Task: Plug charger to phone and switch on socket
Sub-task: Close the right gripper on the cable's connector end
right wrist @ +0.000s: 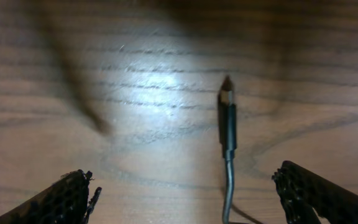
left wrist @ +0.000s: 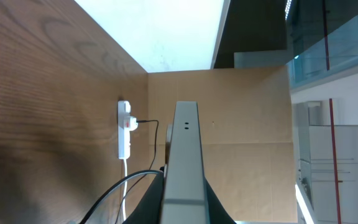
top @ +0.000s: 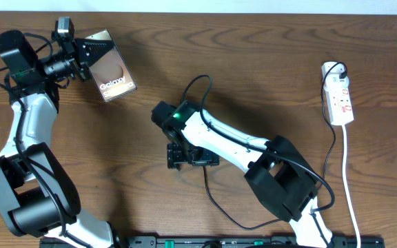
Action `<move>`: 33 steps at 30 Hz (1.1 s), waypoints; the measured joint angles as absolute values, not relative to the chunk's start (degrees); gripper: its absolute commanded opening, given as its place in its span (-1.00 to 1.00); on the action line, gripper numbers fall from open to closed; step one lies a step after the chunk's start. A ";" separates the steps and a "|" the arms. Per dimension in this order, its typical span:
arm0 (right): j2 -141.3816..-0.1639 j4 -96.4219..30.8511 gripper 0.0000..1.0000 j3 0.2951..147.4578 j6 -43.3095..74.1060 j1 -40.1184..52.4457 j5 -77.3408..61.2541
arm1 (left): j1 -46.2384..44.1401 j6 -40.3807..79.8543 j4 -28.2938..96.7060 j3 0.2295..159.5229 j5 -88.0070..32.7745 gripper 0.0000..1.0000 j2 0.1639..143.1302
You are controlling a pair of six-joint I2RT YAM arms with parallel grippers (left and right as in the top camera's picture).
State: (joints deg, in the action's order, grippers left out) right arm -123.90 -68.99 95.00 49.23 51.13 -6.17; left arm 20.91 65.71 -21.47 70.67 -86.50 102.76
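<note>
My right gripper (right wrist: 188,190) hangs low over the table (right wrist: 73,74) with its jaws spread wide and holding nothing. The charger (right wrist: 227,121) lies flat on the wood between them, nearer my right finger than my left, its tip pointing straight ahead and away from me. Its cable runs back under my wrist and out of sight. If I close from here, I judge the near finger would reach the plug first and could push it sideways or roll it, leaving a crooked hold that will not line up with a port. The cable's own stiffness could also twist the plug as I lift. My fingertips are cut off at the lower edge of the wrist view, so I cannot tell how far above the table they sit. Well off to my left, my left gripper (top: 92,54) is clamped on the phone (top: 114,74), held tilted above the table. I see no charging port on it, so I cannot tell which way to bring the plug in, and a firm push might shift the phone in that grip. Farthest off, well to my right, lies the socket (top: 339,96); its switch is too small to read.
</note>
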 measured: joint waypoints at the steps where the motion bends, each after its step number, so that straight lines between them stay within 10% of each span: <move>1: -123.90 -68.95 0.87 94.96 49.67 51.13 -5.65 | 20.91 65.71 -21.47 70.67 -86.50 -0.85 102.76; 25: -124.03 -60.36 0.95 89.34 48.34 51.07 -5.74 | 20.91 65.69 -21.47 70.67 -86.52 -0.85 102.76; 33: -124.03 -60.55 0.68 89.17 47.29 51.07 -6.24 | 20.91 65.71 -21.47 70.67 -86.50 -0.85 102.76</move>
